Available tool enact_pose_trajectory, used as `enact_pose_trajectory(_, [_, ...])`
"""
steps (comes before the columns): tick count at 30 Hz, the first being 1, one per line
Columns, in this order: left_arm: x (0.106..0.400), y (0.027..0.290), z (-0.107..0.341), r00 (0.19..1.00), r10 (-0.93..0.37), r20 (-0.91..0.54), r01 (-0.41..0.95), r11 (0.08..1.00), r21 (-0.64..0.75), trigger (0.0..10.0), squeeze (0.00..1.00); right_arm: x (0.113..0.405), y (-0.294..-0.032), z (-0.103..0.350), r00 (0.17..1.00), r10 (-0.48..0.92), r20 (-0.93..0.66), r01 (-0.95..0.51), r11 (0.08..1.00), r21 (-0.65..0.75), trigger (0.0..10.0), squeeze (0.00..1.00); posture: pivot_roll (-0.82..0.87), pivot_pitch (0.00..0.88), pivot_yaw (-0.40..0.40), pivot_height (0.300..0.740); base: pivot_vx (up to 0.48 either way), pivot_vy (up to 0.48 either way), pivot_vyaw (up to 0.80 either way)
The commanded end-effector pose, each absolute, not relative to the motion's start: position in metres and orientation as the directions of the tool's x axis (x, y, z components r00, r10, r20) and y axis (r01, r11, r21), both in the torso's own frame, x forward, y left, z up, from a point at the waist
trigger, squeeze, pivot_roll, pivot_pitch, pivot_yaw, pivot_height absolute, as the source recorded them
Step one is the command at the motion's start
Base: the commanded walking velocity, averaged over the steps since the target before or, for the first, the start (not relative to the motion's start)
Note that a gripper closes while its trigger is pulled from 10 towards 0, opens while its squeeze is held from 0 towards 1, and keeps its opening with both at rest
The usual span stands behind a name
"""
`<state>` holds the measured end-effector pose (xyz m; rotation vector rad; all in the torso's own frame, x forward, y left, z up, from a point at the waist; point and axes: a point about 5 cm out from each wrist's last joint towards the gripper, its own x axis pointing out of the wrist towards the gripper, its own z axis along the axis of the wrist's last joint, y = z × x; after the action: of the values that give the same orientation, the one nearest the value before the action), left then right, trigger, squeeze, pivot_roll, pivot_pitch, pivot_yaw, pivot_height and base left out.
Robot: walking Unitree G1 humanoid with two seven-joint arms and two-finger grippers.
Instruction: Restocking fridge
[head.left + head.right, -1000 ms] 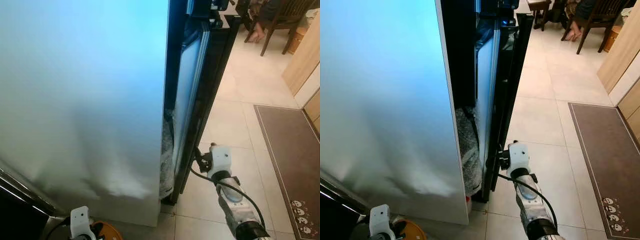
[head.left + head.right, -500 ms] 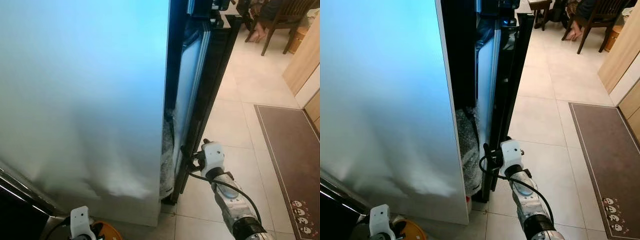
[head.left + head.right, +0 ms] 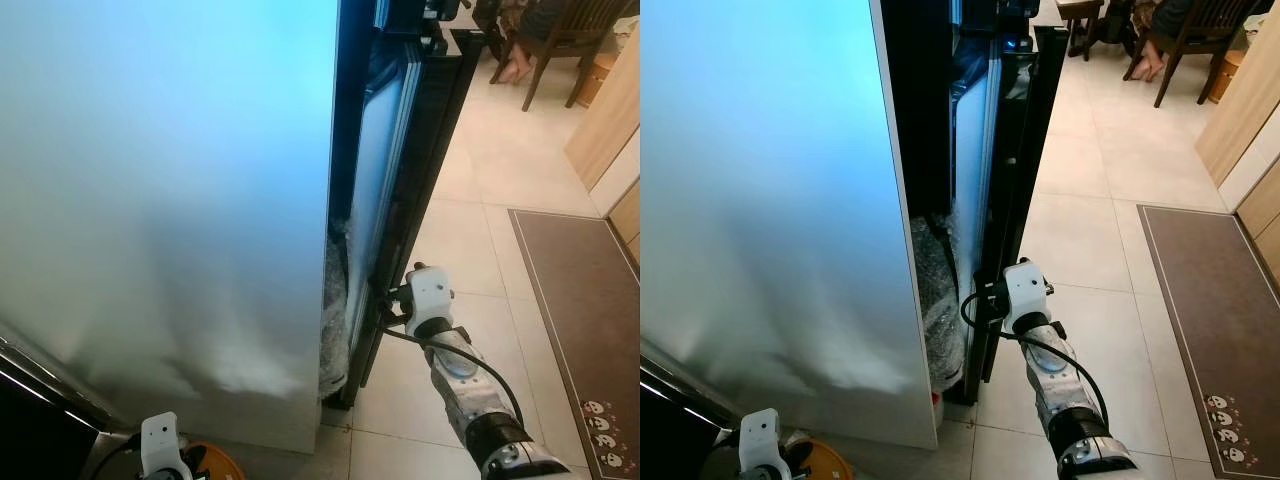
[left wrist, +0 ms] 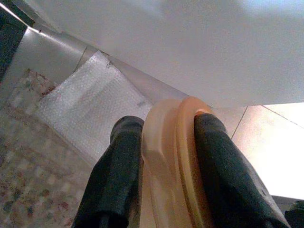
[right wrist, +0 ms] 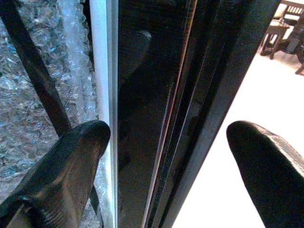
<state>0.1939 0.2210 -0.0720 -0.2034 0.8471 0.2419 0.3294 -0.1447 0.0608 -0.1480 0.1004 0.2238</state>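
My right gripper sits at the lower edge of the tall black glossy fridge door, its two black fingers spread wide, one on each side of the door's edge. The door stands slightly ajar beside a broad pale frosted panel. In the gap behind it is crinkled clear bubble wrap, crossed by a thin black bar; it may be lining the inside, though I cannot tell. My left gripper hangs low by the panel's bottom corner, clamped on a translucent orange plastic lid-like disc. A brown floor mat lies on the beige tiles, well apart, and a dark wooden chair stands farther off.
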Motion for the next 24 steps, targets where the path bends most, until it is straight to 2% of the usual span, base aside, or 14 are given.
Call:
enact_pose_trajectory(1, [0.188, 0.22, -0.075, 0.62, 0.126, -0.775, -0.282, 0.957, -0.07, 10.0, 0.0, 0.333, -0.144, 0.065, 0.971, 0.214, -0.104, -0.227, 0.964, -0.14, 10.0, 0.0, -0.11, 0.05, 0.001, 0.74, 0.0, 0.0, 0.0])
enact_pose_trajectory(16, [0.187, 0.222, -0.076, 0.618, 0.128, -0.776, -0.281, 0.957, -0.066, 10.0, 0.0, 0.348, -0.144, 0.082, 0.974, 0.215, -0.072, -0.224, 0.96, -0.17, 10.0, 0.0, -0.11, 0.053, 0.0, 0.74, 0.0, 0.0, 0.0])
enact_pose_trajectory(24, [0.186, 0.219, -0.076, 0.616, 0.123, -0.778, -0.276, 0.959, -0.067, 10.0, 0.0, 0.344, -0.161, 0.075, 0.992, 0.091, -0.082, -0.106, 0.975, -0.194, 10.0, 0.0, -0.11, 0.056, -0.001, 0.74, 0.0, 0.0, 0.0])
